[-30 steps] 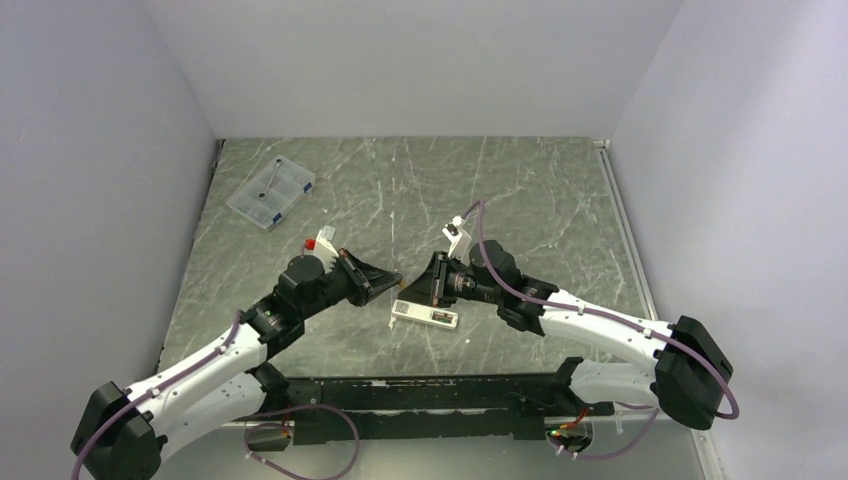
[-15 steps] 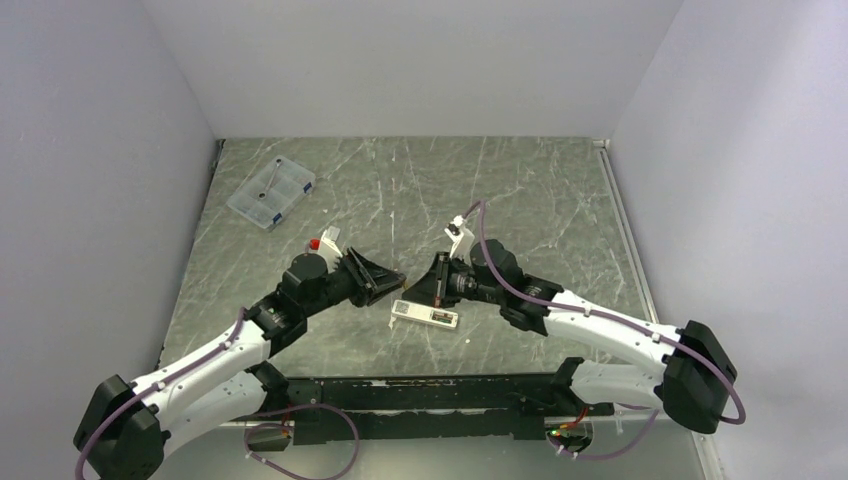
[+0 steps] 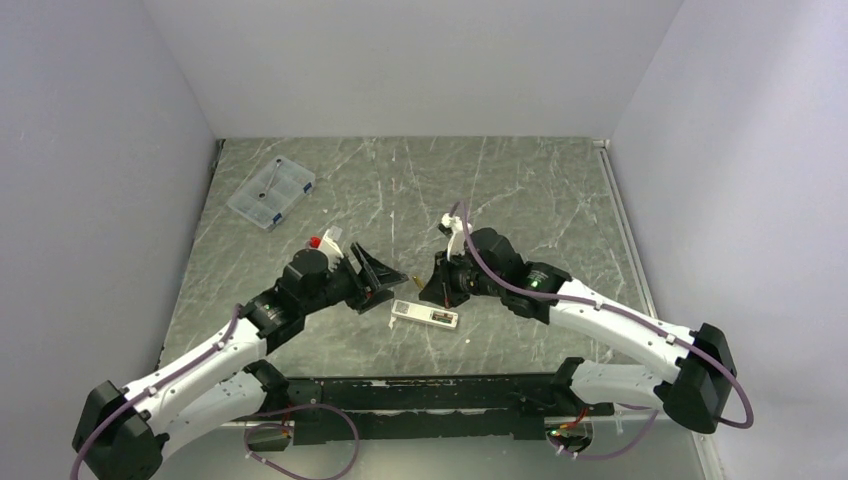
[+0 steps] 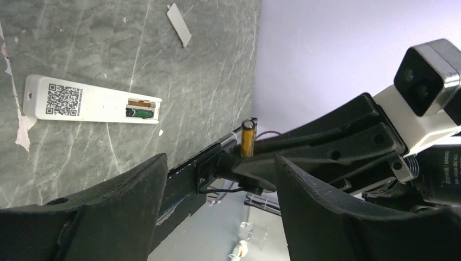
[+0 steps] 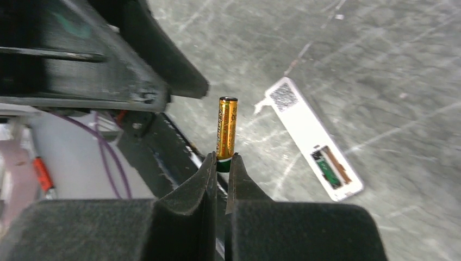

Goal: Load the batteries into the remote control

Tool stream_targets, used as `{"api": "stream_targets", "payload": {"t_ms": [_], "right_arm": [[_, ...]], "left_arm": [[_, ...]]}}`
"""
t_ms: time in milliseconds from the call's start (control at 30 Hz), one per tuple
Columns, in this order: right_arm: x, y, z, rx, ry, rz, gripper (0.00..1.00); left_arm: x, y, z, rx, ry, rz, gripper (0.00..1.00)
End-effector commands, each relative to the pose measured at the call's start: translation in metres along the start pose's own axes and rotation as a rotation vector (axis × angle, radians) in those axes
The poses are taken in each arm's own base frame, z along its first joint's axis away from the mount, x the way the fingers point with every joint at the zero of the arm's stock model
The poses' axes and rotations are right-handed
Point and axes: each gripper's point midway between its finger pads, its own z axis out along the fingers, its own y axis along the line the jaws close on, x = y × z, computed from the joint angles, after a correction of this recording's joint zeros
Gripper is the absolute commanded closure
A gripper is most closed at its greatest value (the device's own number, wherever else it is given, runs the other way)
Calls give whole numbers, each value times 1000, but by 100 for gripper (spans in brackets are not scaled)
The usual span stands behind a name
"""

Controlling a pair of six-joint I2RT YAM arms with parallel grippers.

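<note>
The copper-orange battery point(image 5: 226, 128) stands upright with my right gripper point(image 5: 222, 160) shut on its green lower end. The left wrist view shows that same battery point(image 4: 248, 137) a short way beyond my left gripper point(image 4: 217, 163), which is open and touches nothing. The white remote control point(image 3: 424, 315) lies face down on the table just below both grippers, with a QR label on its back point(image 4: 61, 100). Its battery bay is uncovered, and the dark green battery point(image 4: 140, 113) sits in one slot point(image 5: 326, 166). From above, my left gripper point(image 3: 385, 272) and right gripper point(image 3: 424, 284) nearly meet.
A clear plastic compartment box point(image 3: 271, 192) sits at the back left of the marbled table point(image 3: 520, 190). A small flat white cover piece point(image 4: 179, 24) lies on the table beyond the remote. The black rail point(image 3: 420, 395) between the arm bases runs along the near edge.
My left gripper has opened from shut and stayed nearly in place, leaving the copper-orange battery in the right gripper alone. The right arm shifted a little.
</note>
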Motion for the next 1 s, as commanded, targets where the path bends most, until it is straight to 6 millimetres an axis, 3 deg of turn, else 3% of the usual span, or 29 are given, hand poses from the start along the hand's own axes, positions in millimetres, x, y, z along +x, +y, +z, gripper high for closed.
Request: {"api": "stream_targets", "payload": {"t_ms": [0, 233, 567, 733, 967], "right_arm": [[-4, -21, -13, 130, 54, -180, 100], [-9, -35, -26, 199, 91, -326, 100], [-21, -64, -37, 342, 156, -570, 100], [-10, -77, -35, 353, 239, -676, 100], [11, -75, -35, 250, 292, -779, 100]], "left_arm": [[-5, -21, -12, 15, -14, 93, 23], [-9, -16, -23, -51, -30, 171, 20], [-10, 8, -32, -139, -48, 207, 19], [-8, 18, -37, -163, -49, 222, 19], [-10, 23, -46, -184, -64, 262, 18]]}}
